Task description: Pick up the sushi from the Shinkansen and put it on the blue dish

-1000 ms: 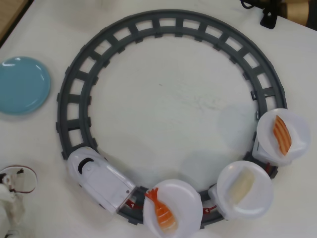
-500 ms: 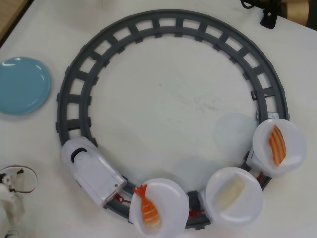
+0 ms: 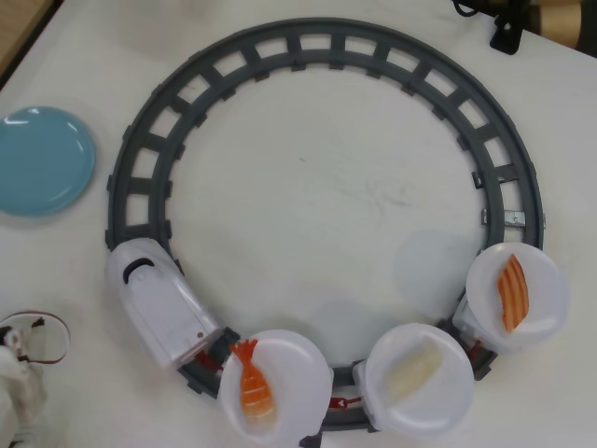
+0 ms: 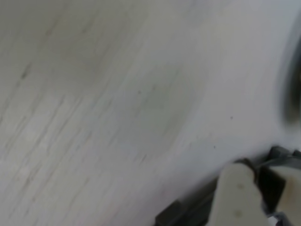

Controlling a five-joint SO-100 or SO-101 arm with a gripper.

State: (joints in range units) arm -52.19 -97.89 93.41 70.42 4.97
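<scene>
From my remote seat, the fingers [image 4: 256,200] showed only in the wrist view, bottom right corner: two pale, blurred finger tips plus dark bits beside them. Couldn't tell whether they were apart or together, and nothing looked held. The rest of that view was bare smeared counter [image 4: 117,94], w/ a dark blur at the right edge I couldn't identify.

In the overhead view the arm itself wasn't clearly in frame; only a white part w/ a red cable [image 3: 23,350] sat at the bottom left corner, prob. the robot. So I judged the sushi [image 3: 254,381] lay to the right of that corner, fairly near it. It sat on the first white plate [image 3: 303,359] behind the Shinkansen [image 3: 159,303], long axis roughly up-down in the overhead view, red tail toward the top. The fingers would need to straddle it across the short side, i.e. close left-right in that view.

The blue dish [image 3: 42,161] was empty, at the left edge, well apart from the train & above that corner part.

Two more plates trailed on the grey ring track [image 3: 317,42]: a whitish piece [image 3: 410,371], then a salmon piece [image 3: 513,291]. Pale counter, wood floor strip top left, some dark gear top right. Pick not yet started, by my read.
</scene>
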